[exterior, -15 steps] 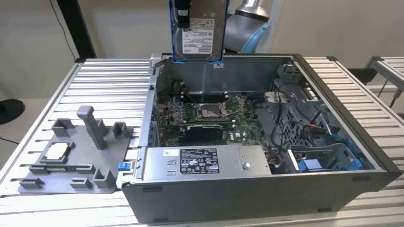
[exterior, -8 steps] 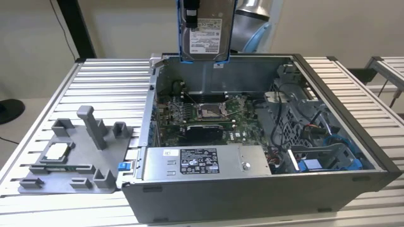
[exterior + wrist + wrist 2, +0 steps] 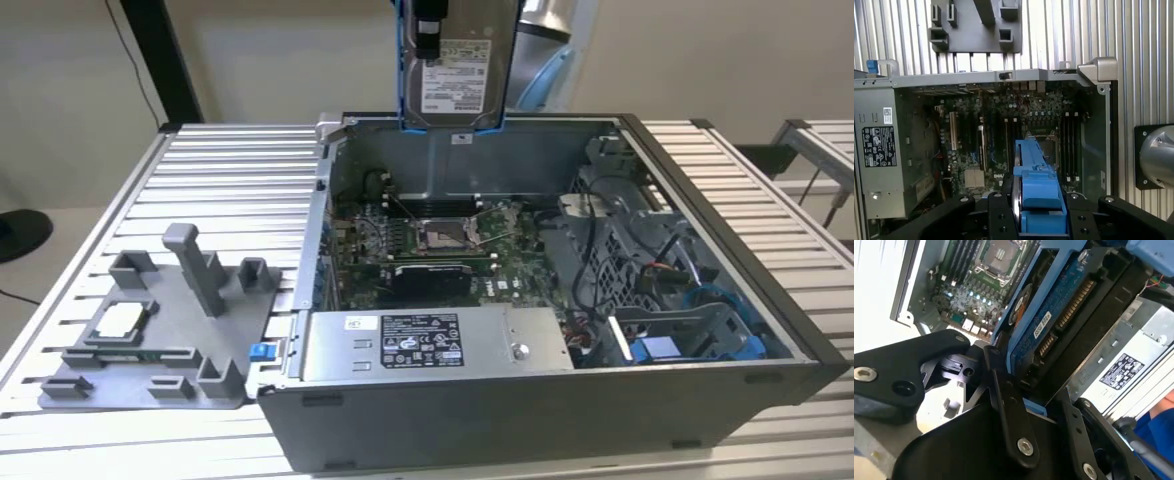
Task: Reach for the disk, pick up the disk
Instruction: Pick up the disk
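The disk (image 3: 461, 75) hangs upright high above the back edge of the open computer case (image 3: 534, 420), its white label facing the exterior camera and blue rails along its sides. My gripper (image 3: 427, 25) comes down from the top of the exterior view and is shut on the disk. In the second wrist view the disk (image 3: 1054, 315) shows its circuit-board side and connector between my black fingers (image 3: 1004, 400). In the first wrist view the disk's blue caddy edge (image 3: 1036, 195) sits clamped in my gripper (image 3: 1038, 217), over the motherboard (image 3: 1004, 135).
Inside the case lie the motherboard (image 3: 434, 240), a grey power supply box (image 3: 427, 345) with a black-and-white label, and blue drive bays (image 3: 667, 345). A grey fixture (image 3: 147, 340) holding a small square chip (image 3: 118, 320) stands on the slatted table (image 3: 227, 180) at the exterior view's left.
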`<state>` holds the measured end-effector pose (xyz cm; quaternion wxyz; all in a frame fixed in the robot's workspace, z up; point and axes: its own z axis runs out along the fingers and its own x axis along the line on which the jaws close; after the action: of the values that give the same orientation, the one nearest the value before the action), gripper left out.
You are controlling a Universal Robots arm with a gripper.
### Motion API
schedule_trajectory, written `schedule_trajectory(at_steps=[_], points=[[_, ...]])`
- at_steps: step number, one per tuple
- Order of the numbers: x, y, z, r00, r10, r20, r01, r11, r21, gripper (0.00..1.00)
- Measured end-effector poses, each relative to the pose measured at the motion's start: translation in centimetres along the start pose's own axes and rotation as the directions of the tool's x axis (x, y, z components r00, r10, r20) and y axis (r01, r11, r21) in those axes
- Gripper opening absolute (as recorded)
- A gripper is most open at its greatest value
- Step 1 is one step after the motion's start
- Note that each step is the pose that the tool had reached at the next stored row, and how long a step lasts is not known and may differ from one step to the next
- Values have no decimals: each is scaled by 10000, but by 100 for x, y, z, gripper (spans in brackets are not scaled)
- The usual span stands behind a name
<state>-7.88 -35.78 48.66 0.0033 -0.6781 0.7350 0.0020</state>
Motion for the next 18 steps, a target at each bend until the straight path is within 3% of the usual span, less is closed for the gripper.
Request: schedule_trajectory(at_steps=[18], points=[[-37,-462,1,10000,-1,-1,1,10000,-10,0]])
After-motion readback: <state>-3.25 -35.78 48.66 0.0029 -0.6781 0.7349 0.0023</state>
